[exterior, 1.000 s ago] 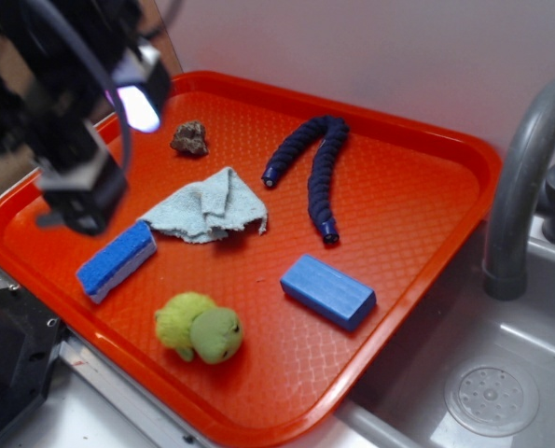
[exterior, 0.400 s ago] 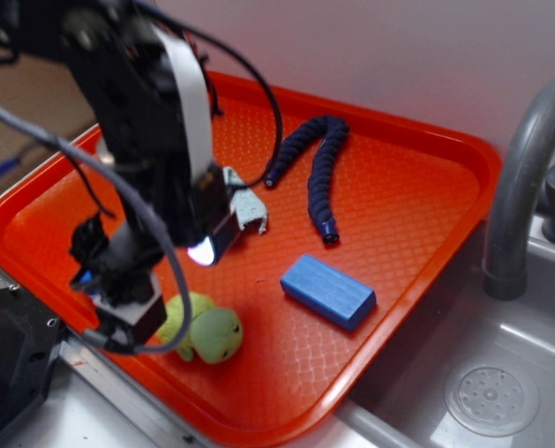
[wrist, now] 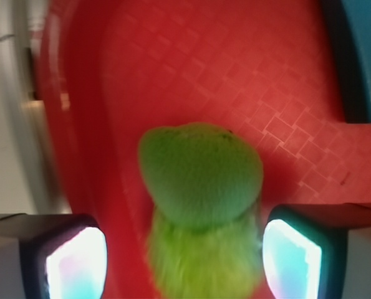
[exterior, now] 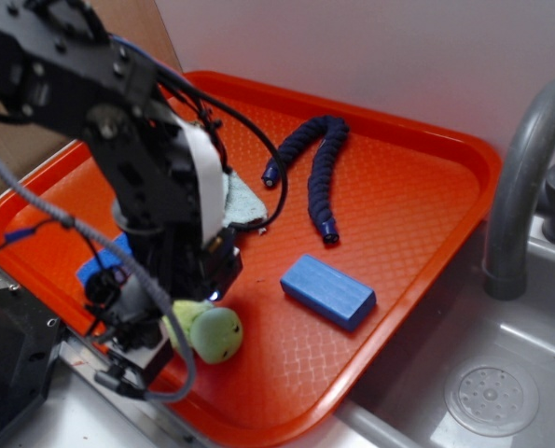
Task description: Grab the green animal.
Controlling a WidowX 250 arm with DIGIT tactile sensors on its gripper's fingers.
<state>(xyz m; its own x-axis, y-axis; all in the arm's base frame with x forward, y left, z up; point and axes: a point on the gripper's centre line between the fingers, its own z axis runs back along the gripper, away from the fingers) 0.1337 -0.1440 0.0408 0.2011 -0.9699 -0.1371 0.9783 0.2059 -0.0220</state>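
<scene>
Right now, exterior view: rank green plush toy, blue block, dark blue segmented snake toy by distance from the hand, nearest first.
1. Green plush toy: at the hand, between its open fingers, near the tray's front edge.
2. Blue block: mid-tray, off to the toy's right in the exterior view.
3. Dark blue segmented snake toy: toward the tray's back, farthest.

Everything is laid out on the tray (exterior: 426,187), which sits left of the sink (exterior: 501,373) and faucet (exterior: 524,177). The plush (exterior: 212,333) is found near the tray's front edge, with the gripper (exterior: 151,331) placed right over its left part. In the wrist view the plush (wrist: 201,187) is seen between the two fingers (wrist: 70,258), apart from both. The block (exterior: 327,290) is set to its right, the rag (exterior: 242,201) behind it under the arm, and the snake (exterior: 316,163) further back near the wall.
</scene>
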